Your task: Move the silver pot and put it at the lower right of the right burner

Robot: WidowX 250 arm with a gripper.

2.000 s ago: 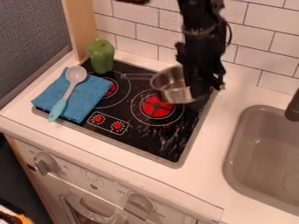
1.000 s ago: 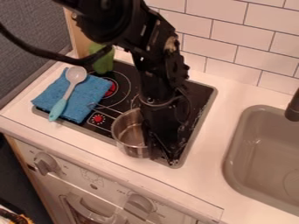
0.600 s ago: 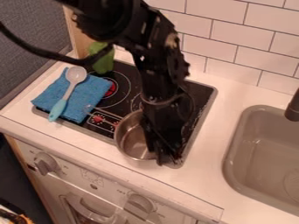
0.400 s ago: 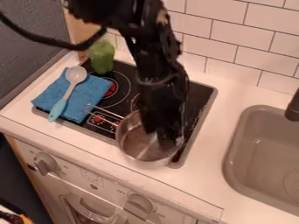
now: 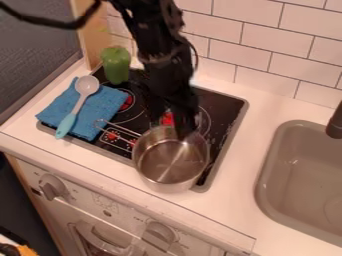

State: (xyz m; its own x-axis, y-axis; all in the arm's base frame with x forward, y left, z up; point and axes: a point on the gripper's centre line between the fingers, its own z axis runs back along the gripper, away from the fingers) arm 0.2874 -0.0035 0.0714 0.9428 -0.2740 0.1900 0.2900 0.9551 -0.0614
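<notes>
The black gripper (image 5: pixel 175 120) hangs over the right burner (image 5: pixel 204 119), its tip by the back rim of the silver pot (image 5: pixel 171 162). Whether it touches the rim, I cannot tell. Upright at the front right part of the black stove top (image 5: pixel 230 107), the pot is below the right burner in view, and its near side overlaps the front edge. Its wire handle points to the upper left, over the control panel. The arm covers part of the right burner.
A blue cloth (image 5: pixel 99 112) lies on the stove's left side with a spoon (image 5: pixel 81 95) on it. Behind stands a green pepper (image 5: pixel 116 65). To the right is a grey sink (image 5: pixel 304 170) with a dark faucet (image 5: pixel 336 122); a tiled wall (image 5: pixel 267 50) rises at the back.
The pot came from the back of the right burner to the front of the stove, then shifted slightly right. The gripper has since moved back from inside the pot's outline, uncovering it.
</notes>
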